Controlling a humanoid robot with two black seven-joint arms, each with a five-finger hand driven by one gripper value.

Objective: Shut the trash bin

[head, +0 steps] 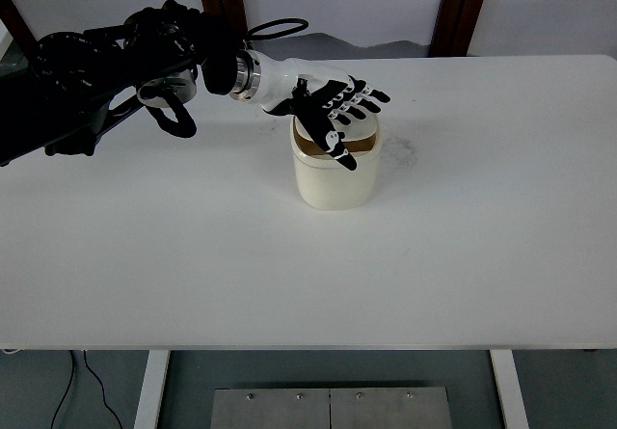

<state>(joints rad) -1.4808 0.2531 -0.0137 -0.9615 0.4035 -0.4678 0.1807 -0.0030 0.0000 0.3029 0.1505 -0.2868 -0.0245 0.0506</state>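
Note:
A small cream trash bin (335, 180) stands upright near the middle of the white table (308, 265). My left hand (339, 111) lies flat over the top of the bin with its fingers spread, and it covers most of the lid. The lid (362, 142) shows only as a cream strip under the palm, still partly raised, with a clear brown gap along the front. The hand holds nothing. My black left arm (116, 67) reaches in from the upper left.
A faint grey smudge (402, 149) marks the table just right of the bin. Two dark wooden posts (459, 10) stand behind the far edge. A metal plate (330, 408) lies on the floor below the near edge.

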